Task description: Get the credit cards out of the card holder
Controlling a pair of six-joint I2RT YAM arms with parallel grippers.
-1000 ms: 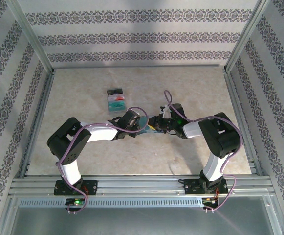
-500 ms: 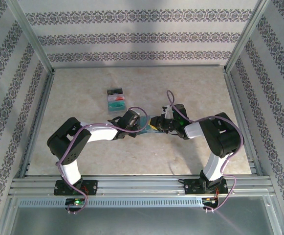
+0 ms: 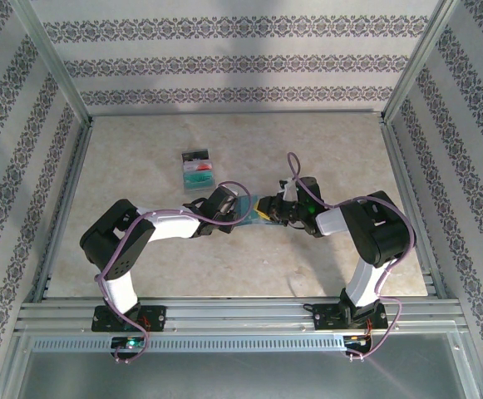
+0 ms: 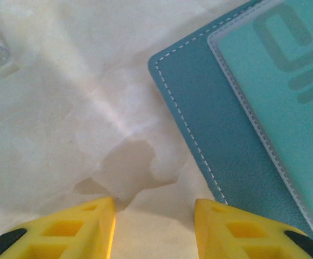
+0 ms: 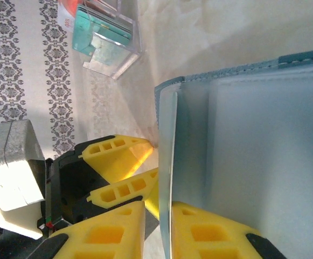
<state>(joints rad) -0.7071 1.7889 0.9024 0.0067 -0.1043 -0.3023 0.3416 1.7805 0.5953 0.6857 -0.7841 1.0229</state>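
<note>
Right gripper (image 3: 264, 209) shift: since 1.0 s ago it has edged right, away from the other arm, and the cable loop (image 3: 291, 160) above it has swung a little right.
Left gripper (image 4: 153, 206): spread, nothing between the tips, which hang over bare table (image 4: 64, 108) just beside the holder's stitched corner.
Right gripper state: pressed almost together on a thin pale panel edge of the card holder (image 4: 199, 129), which runs up between its 2 fingers.
Card holder place: mid-table, between your 2 grippers, with 1 panel apparently lifted.
Teal card (image 4: 285, 91): lies on the holder's inner face, so it is likely not out yet.
Clear case (image 5: 113, 54): farther back, well apart, holding red and teal credit cards (image 5: 94, 32).
Risk 1: you hold only an edge, so a pull could let the panel slip free or fold.
Risk 2: the left fingers (image 5: 118, 156) sit close to yours, so closing in could knock them together.
Risk 3: the unpinned holder could drag instead of opening.
Left wrist view: gives you the holder's teal card, which the right wrist view lacks, and the stitching.
Right wrist view: gives you the pinch itself.
</note>
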